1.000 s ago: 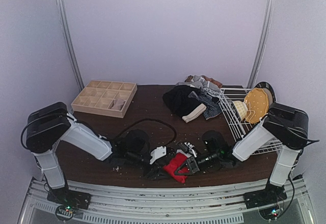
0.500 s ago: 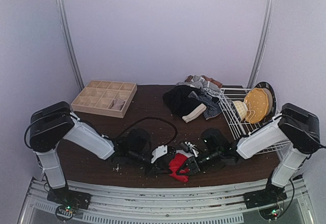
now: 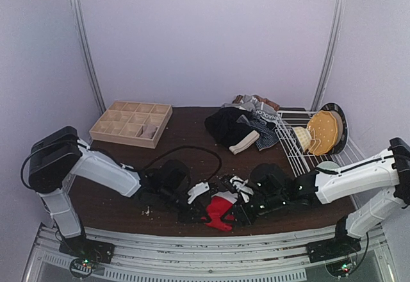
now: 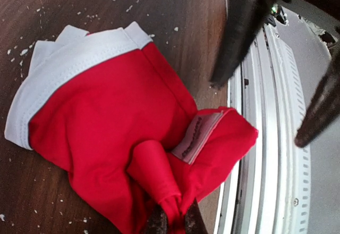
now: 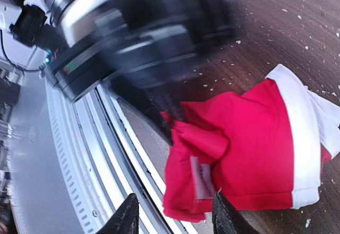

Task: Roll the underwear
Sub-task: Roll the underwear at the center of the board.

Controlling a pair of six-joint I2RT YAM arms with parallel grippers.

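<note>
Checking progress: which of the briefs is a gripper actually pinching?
The red underwear: the left gripper pinches its fold. The other briefs lie piled at the back.

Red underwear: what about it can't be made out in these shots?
Left wrist: print on the tag is too small; the left claw is cut by the bottom edge.
Right wrist: the left claw is motion-blurred.
Top: the red underwear is tiny, partly behind the right claw.

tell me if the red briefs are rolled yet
Not rolled: the red cloth briefs lie loosely bunched, one corner pinched by the left fingers.
</note>
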